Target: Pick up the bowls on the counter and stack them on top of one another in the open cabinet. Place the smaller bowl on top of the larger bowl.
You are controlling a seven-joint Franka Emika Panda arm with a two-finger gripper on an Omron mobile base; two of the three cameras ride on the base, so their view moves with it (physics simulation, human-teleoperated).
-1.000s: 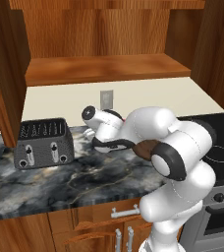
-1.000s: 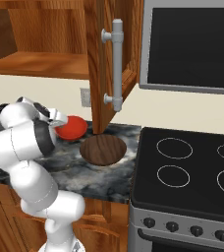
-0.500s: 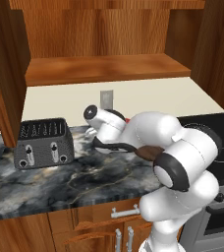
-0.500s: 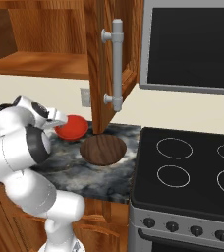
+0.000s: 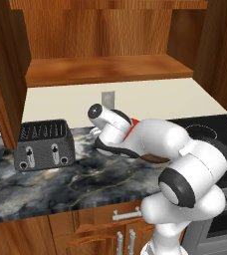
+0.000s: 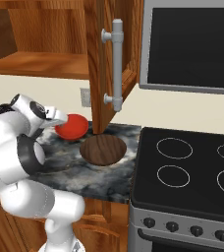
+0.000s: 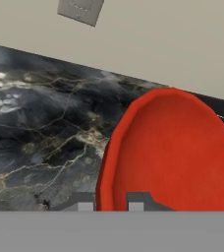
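Fingers [image 7: 110, 205] pinch red bowl [image 7: 178, 152] rim; no writing legible.

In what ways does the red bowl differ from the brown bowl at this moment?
The red bowl is matte, plain and smaller; the brown bowl is wider, shallower and wood-grained. The gripper is shut on the red bowl's rim, one finger on each side; the brown bowl lies free on the counter, nearer the stove. Both are round, and neither is in the cabinet yet.
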